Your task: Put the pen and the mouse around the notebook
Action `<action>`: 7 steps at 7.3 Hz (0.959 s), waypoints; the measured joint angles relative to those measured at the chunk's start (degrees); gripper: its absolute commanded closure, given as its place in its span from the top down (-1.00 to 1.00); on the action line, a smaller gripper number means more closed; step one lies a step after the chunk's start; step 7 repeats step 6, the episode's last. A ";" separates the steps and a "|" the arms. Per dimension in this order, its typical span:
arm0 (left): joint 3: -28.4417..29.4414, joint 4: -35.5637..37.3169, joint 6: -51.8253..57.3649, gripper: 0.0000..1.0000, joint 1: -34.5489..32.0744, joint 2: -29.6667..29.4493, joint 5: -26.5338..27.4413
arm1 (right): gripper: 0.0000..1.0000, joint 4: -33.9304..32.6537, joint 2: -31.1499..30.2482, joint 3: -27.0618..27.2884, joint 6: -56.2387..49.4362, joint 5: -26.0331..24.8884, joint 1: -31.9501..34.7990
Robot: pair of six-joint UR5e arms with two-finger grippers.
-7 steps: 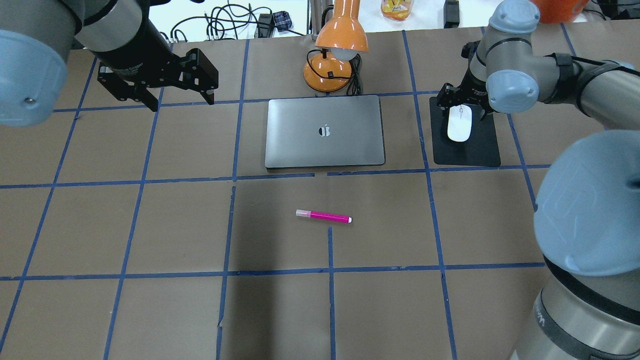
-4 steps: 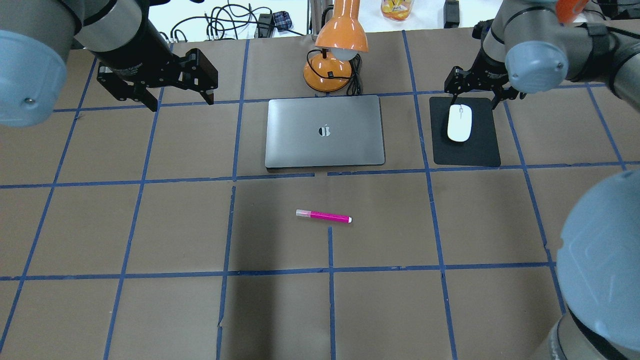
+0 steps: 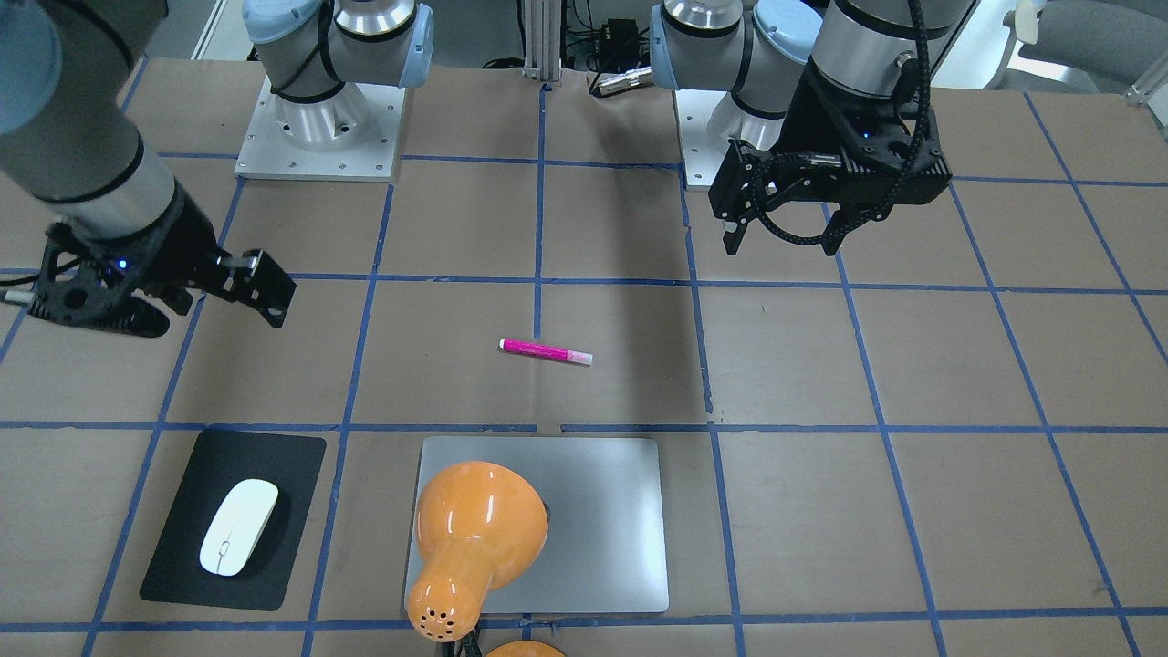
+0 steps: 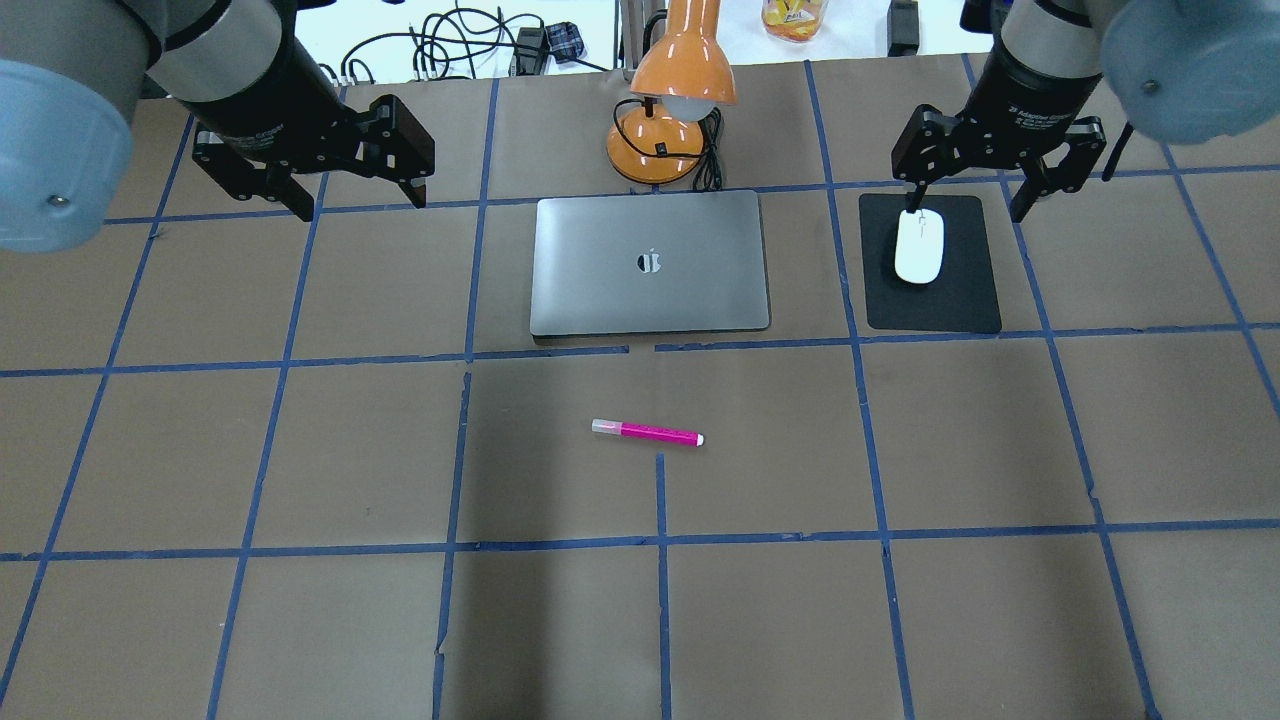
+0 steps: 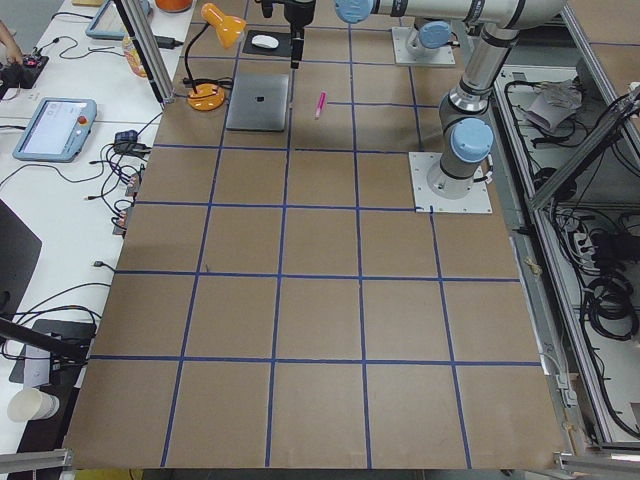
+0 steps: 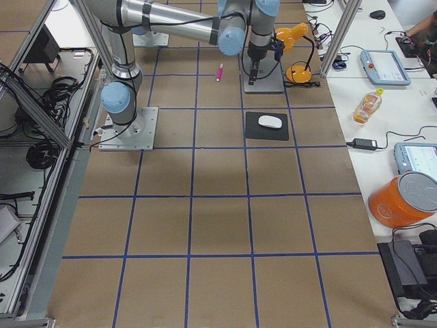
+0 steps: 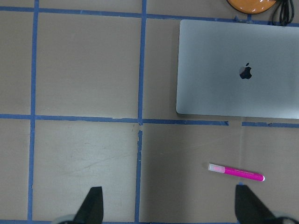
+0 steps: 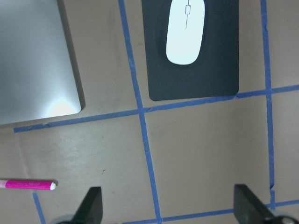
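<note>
Overhead: notebook point(image 4: 650, 290) lies closed mid-worktop point(image 4: 300, 450), lamp point(image 4: 668, 150) at its 12. Mouse point(image 4: 919, 246) is at its 3 on a black mat point(image 4: 950, 305), long axis parallel to the notebook's side, so it reads as placed. Pen point(image 4: 648, 433) is at its 6, lying loose and roughly parallel to the front edge, with a clear gap between. Left gripper point(image 4: 360, 200) hangs at the notebook's 10, spread wide, empty. Right gripper point(image 4: 966, 205) hangs over the mat's 12 edge, also spread wide and empty.

Front: both grippers show well above the surface. My read is the left is parked clear and the right is lifting away, not reaching. One right tip lining up with the mouse overhead is likely just perspective. Lamp head hides part of the notebook.

Left side: too small for detail, layout agrees. Operator bench carries a tablet point(image 5: 52, 128), cables and a paper cup point(image 5: 30, 405).

Right side: mouse on mat is plain. Bench has a bottle point(image 6: 369, 104) and an orange bucket point(image 6: 405, 198).

Left wrist: fingertips point(image 7: 93, 205) at the bottom corners, nothing between. Notebook at 1, pen at 5.

Right wrist: same stance. Mouse at 12, notebook corner at 10, pen tip at 8.

Surface: flat brown paper with a blue tape point(image 4: 457, 450) grid and a few seams. The pen could probably roll if nudged.
</note>
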 measured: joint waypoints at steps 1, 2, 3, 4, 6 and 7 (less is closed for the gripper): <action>0.02 -0.03 0.01 1.00 0.09 0.03 -0.04 | 1.00 2.84 -2.51 0.07 0.01 0.14 0.39; 0.04 -0.11 0.00 1.00 0.10 0.02 -0.06 | 1.00 4.55 -3.83 0.11 0.00 0.16 0.53; 0.05 -0.61 -0.01 1.00 0.11 0.02 -0.05 | 1.00 6.52 -4.94 0.24 -0.20 0.16 0.57; 0.48 -2.67 -0.02 1.00 0.22 0.02 0.28 | 1.00 8.60 -6.10 0.52 -0.55 0.02 0.59; 1.56 -6.86 0.04 1.00 0.39 -0.02 1.14 | 1.00 10.18 -7.35 1.14 -0.45 -0.42 0.60; 1.56 -6.86 0.04 1.00 0.39 -0.02 1.14 | 1.00 10.18 -7.35 1.14 -0.45 -0.42 0.60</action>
